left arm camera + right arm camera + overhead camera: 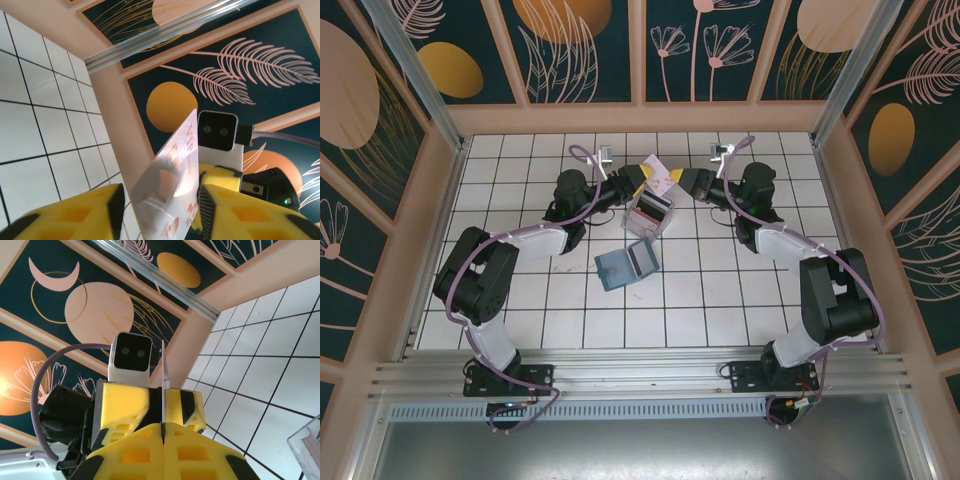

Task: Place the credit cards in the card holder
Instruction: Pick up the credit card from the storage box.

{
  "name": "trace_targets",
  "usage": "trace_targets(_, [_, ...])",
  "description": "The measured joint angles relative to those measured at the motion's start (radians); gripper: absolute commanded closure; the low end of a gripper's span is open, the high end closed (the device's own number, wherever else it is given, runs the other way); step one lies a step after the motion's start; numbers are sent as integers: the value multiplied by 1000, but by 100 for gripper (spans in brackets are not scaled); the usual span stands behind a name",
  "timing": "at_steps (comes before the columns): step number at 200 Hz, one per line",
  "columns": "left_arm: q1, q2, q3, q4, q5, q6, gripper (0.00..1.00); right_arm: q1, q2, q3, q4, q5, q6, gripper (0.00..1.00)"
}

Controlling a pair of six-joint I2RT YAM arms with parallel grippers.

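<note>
White-tiled table (pixel 720 290); pale pink plastic card (pixel 172 170) aloft.
Right gripper (pixel 163 425) clamps it; left gripper (pixel 160 205) straddles it, grasp unclear.

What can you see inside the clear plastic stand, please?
Credit cards, pale and grey with dark stripes, sit in the clear stand. They overlap, so their number is unclear, and they cover the stand's floor.

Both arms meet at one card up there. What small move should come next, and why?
Probably close the left gripper fully: the card sits tilted between its jaws, not yet pinched, while the right gripper holds it shut.
</note>
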Motion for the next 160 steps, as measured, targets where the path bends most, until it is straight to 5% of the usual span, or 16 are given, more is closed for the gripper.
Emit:
trace_targets(26, [0,0,0,-3,0,7,89,3,0,-7,0,5,0,95])
trace_targets(38, [0,-1,0,-7,2,14,100,2,0,-11,-16,8,-3,78])
trace_targets(59, [0,-5,7,-40,10,47,100,0,-1,-3,-99,0,-54,58])
trace_targets(103, [1,-9,72,-290,63,208,100,-27,-2,165,-464,-59,-299,56])
trace_targets(160, [1,-31,79,-352,202,278,100,-40,3,219,-703,-126,-461,56])
